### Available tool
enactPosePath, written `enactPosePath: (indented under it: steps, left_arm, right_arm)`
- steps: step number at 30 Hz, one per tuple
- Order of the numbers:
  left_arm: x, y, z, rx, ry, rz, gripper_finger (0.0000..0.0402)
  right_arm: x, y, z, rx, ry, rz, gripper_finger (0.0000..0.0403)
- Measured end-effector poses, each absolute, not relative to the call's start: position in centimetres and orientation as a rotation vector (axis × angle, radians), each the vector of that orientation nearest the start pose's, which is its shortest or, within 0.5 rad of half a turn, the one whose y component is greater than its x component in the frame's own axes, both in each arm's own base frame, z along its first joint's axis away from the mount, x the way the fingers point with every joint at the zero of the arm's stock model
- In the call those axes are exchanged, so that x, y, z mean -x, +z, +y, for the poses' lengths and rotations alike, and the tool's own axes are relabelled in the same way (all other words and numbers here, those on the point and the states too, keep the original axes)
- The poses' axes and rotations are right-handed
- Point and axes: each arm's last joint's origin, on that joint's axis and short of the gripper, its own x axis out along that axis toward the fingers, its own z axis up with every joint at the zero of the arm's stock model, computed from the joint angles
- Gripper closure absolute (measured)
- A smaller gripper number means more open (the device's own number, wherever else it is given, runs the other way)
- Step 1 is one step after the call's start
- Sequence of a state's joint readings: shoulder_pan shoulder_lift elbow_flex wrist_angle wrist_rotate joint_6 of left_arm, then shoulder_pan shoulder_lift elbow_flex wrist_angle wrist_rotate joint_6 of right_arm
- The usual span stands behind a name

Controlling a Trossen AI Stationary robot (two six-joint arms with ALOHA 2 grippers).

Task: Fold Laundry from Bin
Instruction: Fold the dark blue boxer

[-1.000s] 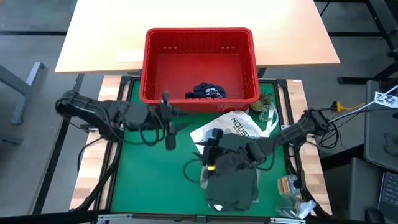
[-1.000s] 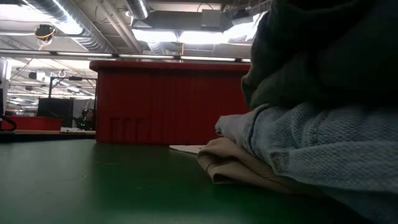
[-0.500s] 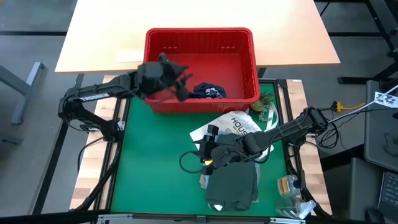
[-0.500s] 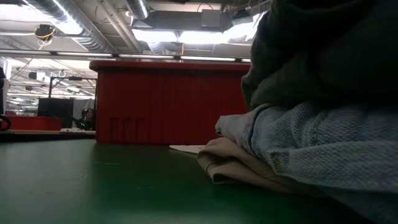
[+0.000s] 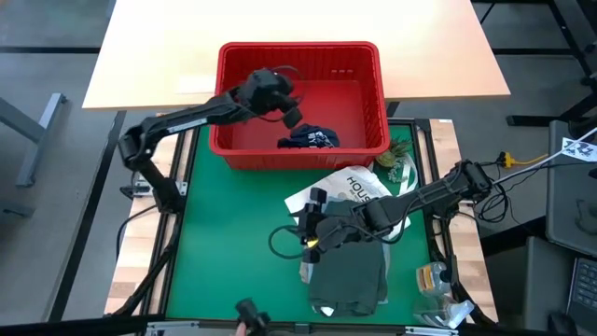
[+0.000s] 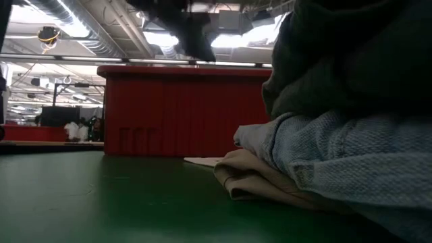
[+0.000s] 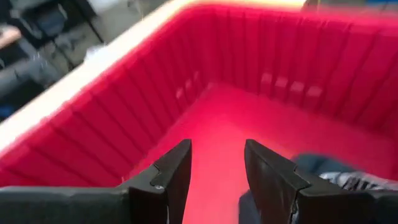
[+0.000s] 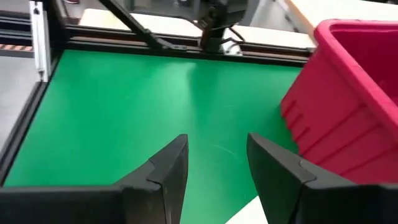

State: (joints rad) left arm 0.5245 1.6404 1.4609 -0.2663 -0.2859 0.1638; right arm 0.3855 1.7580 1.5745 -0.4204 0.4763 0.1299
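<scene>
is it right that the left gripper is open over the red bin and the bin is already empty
Not quite. The left gripper is open over the red bin, but the high view shows the bin is not empty: the navy shorts lie inside it.

The red slotted bin (image 5: 300, 98) is sitting upright at the far edge of the green bench, holding only the crumpled navy shorts (image 5: 309, 139) near its front wall. A dark olive garment (image 5: 347, 275) is lying folded atop a light blue shirt (image 6: 351, 162) and a beige one (image 6: 253, 179).
</scene>
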Motion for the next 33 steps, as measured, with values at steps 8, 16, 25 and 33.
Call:
enactPosePath:
  steps: [8, 16, 25, 33]
  left_arm:
    - [-34.4, 26.8, 21.8, -0.042, 0.717, 0.786, 0.0257]
    - [-35.5, 21.8, 23.0, 0.094, 0.564, 0.881, 0.0257]
    - [-34.2, 19.3, 24.5, 0.319, 0.550, 0.960, 0.0257]
    - [-33.5, 18.3, 24.4, 0.341, 0.554, 1.015, 0.0257]
  right_arm:
    - [-37.4, 32.4, 13.8, 0.120, -0.098, 0.546, 0.0237]
    - [-37.3, 32.4, 13.8, 0.120, -0.098, 0.547, 0.0237]
    - [-37.4, 32.4, 13.8, 0.121, -0.099, 0.549, 0.0237]
    - [-37.3, 32.3, 13.8, 0.124, -0.100, 0.555, 0.0237]
